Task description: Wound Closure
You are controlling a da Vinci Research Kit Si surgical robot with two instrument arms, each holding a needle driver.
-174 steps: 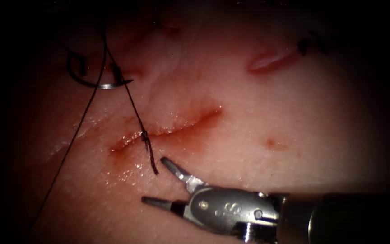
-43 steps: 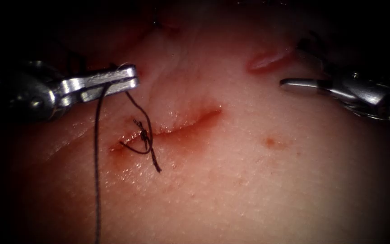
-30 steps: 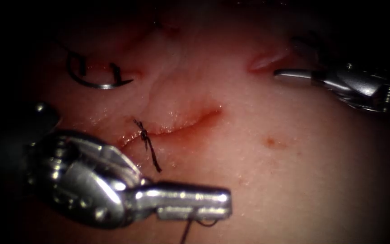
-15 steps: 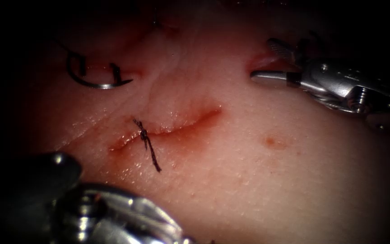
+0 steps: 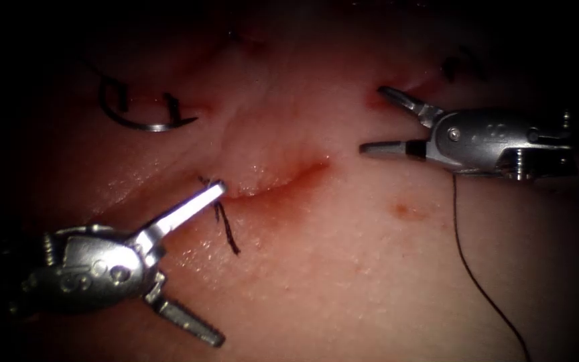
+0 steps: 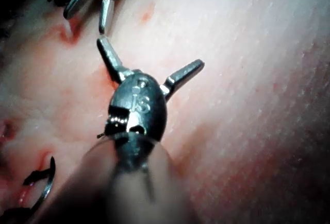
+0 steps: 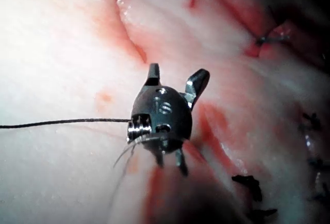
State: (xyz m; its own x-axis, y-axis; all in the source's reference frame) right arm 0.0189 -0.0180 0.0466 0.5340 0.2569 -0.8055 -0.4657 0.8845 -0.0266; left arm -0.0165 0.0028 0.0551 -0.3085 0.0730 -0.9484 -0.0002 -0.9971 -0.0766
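Observation:
The cut [image 5: 273, 181] runs across the tissue, with a knotted stitch [image 5: 213, 192] at its left end and a short cut tail [image 5: 227, 232] below it. My left tool [image 5: 220, 264] stands wide open and holds nothing; its upper jaw tip rests beside the knot. My right tool [image 5: 373, 119] is open to the right of the cut and grips nothing. A loose thread [image 5: 474, 275] trails down from under its body. The curved needle [image 5: 147, 125] lies free on the tissue, up and to the left of the cut. The wrist views show both sets of jaws spread: left tool [image 6: 150, 53], right tool [image 7: 178, 71].
Red fluid pools along the cut, and a small red spot [image 5: 407, 212] sits to its right. A second short wound [image 5: 397, 92] lies behind the right tool. Earlier dark stitches [image 7: 268, 39] and a needle arc [image 6: 46, 188] appear in the wrist views.
My left tool has let go of the thread, opened wide and risen from the lower edge to the knot. My right tool moved down and left toward the cut, trailing a strand.

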